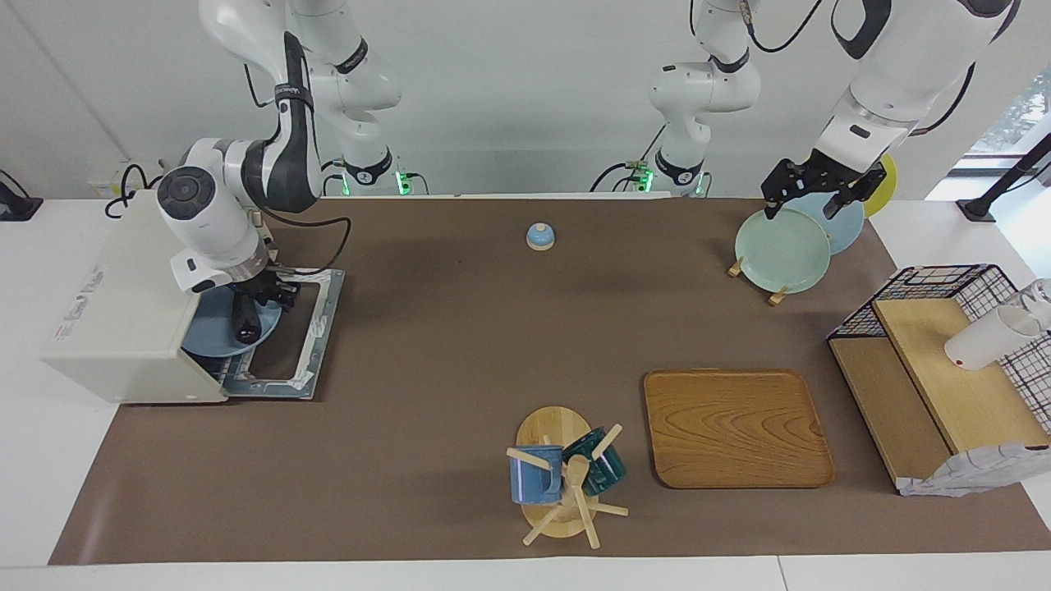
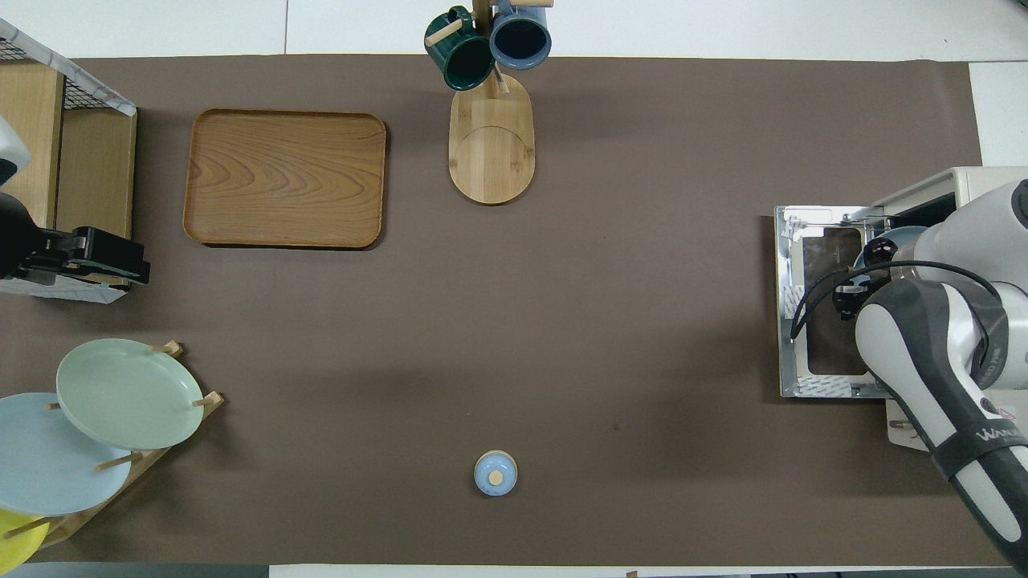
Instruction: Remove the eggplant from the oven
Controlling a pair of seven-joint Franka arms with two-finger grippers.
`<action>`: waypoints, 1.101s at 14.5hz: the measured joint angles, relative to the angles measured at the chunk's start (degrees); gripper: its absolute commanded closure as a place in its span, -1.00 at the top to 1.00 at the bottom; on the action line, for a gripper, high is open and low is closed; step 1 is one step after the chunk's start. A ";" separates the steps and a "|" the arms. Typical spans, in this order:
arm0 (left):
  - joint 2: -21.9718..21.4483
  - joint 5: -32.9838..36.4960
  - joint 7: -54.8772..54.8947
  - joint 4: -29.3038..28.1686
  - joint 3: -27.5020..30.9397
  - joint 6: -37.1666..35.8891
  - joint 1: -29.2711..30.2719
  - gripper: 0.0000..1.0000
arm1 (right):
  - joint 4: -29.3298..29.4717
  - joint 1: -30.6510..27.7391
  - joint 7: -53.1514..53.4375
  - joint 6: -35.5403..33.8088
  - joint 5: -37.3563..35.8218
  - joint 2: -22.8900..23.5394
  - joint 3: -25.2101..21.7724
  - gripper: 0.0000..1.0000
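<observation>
Slim dark purple eggplant [image 1: 245, 320] lies on a blue plate [image 1: 209, 328] at the boxy cream-white oven [image 1: 123, 320] mouth, over its dropped glass door [image 1: 291, 336]. Right gripper [image 1: 261, 297] sits at the eggplant's 12 o'clock end; grasp unclear. Left gripper [image 1: 809, 193] waits, fingers spread, high beside the wooden shelf.

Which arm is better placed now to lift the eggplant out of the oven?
The right: its hand is already at the eggplant on the blue plate in the open oven. The left hand waits beside the wooden shelf.

Oven [image 1: 123, 328] mouth crowded: right hand [image 1: 259, 308] over the blue plate [image 1: 209, 328] fills it, dropped door [image 1: 308, 336] blocks low approach. Mid-table brown mat [image 1: 460, 345] bare between bell [image 1: 540, 236] and mug rack [image 1: 566, 480].
</observation>
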 measured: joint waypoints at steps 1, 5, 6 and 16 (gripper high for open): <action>0.00 0.00 0.00 0.00 0.05 0.01 0.02 1.00 | 0.03 0.48 -0.16 -0.23 -1.86 -0.20 0.22 -1.00; 0.00 0.00 0.00 0.00 0.09 0.05 0.05 1.00 | 5.13 7.98 0.06 -7.02 -6.04 -0.55 0.78 -1.00; 0.00 0.00 0.00 0.00 0.10 0.07 0.06 1.00 | 7.31 10.09 0.34 -8.48 -6.05 -0.28 0.93 -1.00; 0.00 0.36 0.00 0.00 0.15 1.42 1.10 1.00 | 36.55 31.94 26.80 -22.00 -1.16 18.38 1.39 -1.00</action>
